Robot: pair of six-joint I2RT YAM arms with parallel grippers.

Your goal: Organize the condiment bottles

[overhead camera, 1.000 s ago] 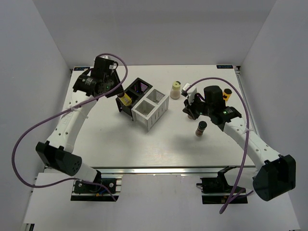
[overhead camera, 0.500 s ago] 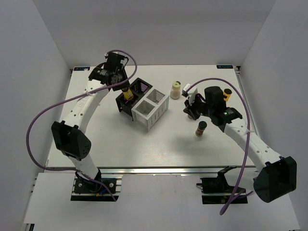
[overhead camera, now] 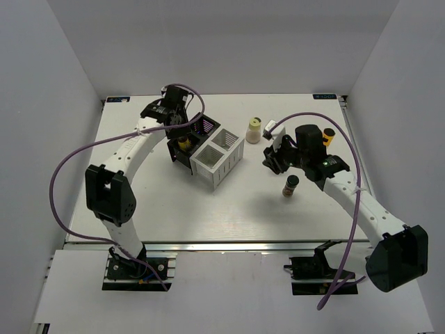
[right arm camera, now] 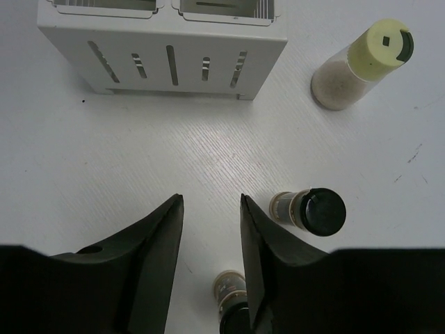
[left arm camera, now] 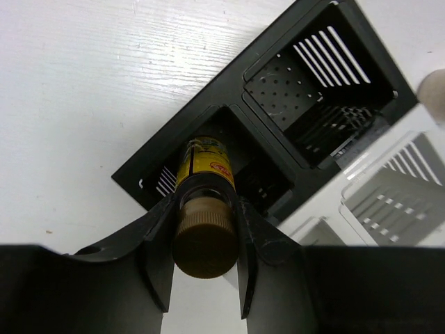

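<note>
The left gripper (left arm camera: pixel 205 207) has its fingers closed tight on the neck of the yellow bottle (left arm camera: pixel 206 163), just under its brown cap. The bottle hangs upright with its lower body already down inside the near-left compartment of the black box (overhead camera: pixel 178 157). The far compartment of that box next to it has nothing in it, as far as the wrist view shows.

Over on the right, the right gripper (right arm camera: pixel 211 202) stands partly open above the table (overhead camera: pixel 160 202). Mostly bare tabletop shows between its fingers, and it holds nothing. It points left toward the white box (right arm camera: pixel 163 52), which sits right beside the black one.

A black-capped bottle (right arm camera: pixel 309 210) stands just off the far side of the right gripper's fingers, apart from them. A second dark bottle (right arm camera: pixel 231 306) sits close against the base of the same finger, half hidden by it; I cannot tell whether they touch.

The cream jar (right arm camera: pixel 361 66) with its pale yellow lid stands farther out, on the far side, near the white box's right corner. Another dark bottle (overhead camera: pixel 290 186) stands alone on the table, just to the near side of the right gripper.
</note>
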